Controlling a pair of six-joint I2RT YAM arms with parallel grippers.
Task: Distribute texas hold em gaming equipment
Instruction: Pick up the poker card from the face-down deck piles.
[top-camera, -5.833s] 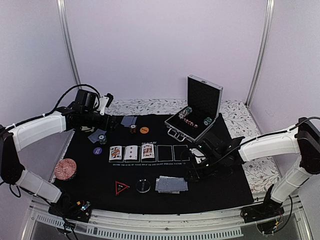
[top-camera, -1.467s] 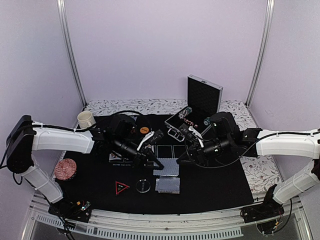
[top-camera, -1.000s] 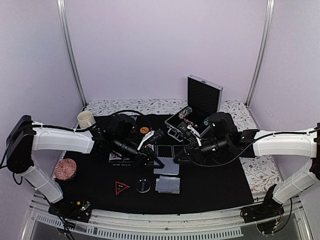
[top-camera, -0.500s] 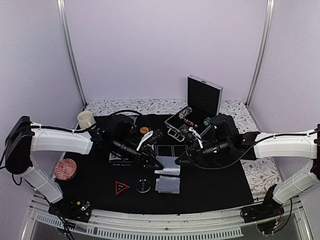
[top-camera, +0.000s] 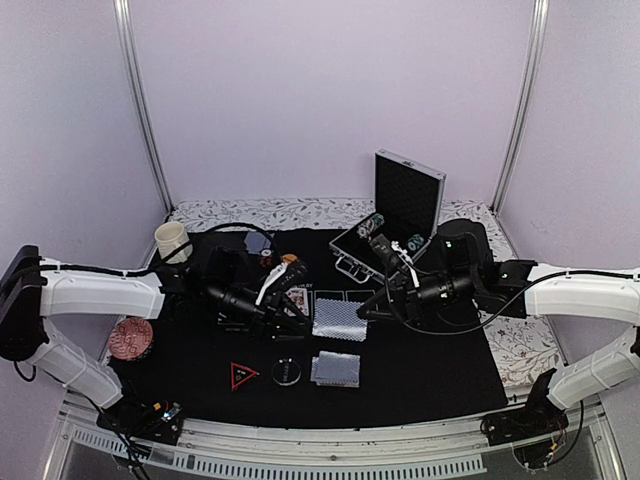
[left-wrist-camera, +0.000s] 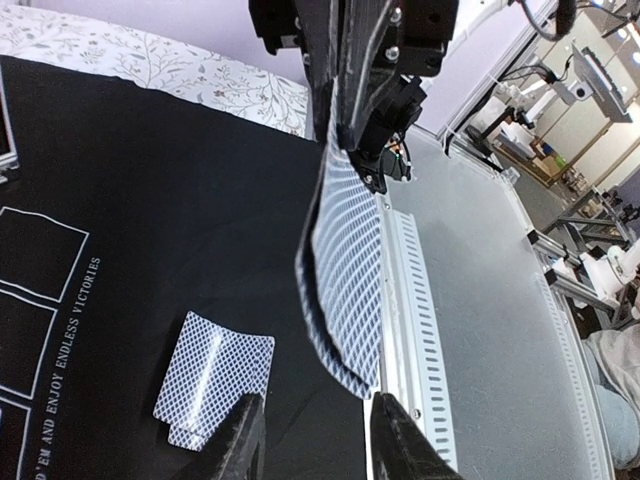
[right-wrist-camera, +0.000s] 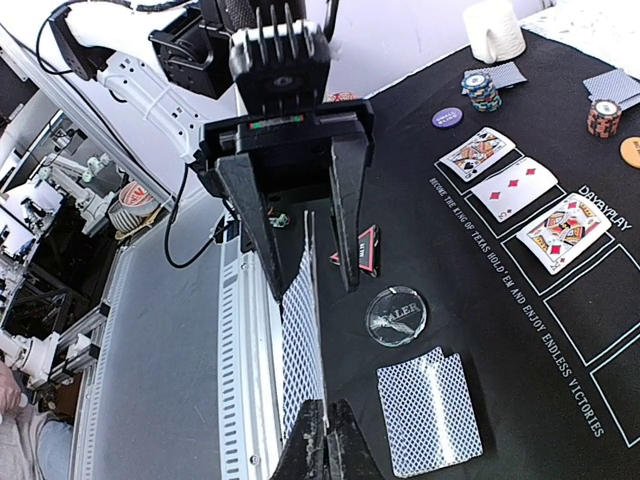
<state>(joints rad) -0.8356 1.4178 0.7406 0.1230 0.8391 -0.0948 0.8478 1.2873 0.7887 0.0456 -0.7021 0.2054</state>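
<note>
Left hand (right-wrist-camera: 313, 282) opened, one card (left-wrist-camera: 345, 250) aloft

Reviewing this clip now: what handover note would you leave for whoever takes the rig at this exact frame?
Left gripper: open, jaws either side of the held card, apparently not gripping it.
Right gripper: shut on that card, face-down, in the air.
Deck, dealer disc and triangle marker lie at the mat's near side.
Done: three board cards face up; chip stacks set at the far side.
Left: probably lay the held card in the next empty outline, then fill the last.
</note>
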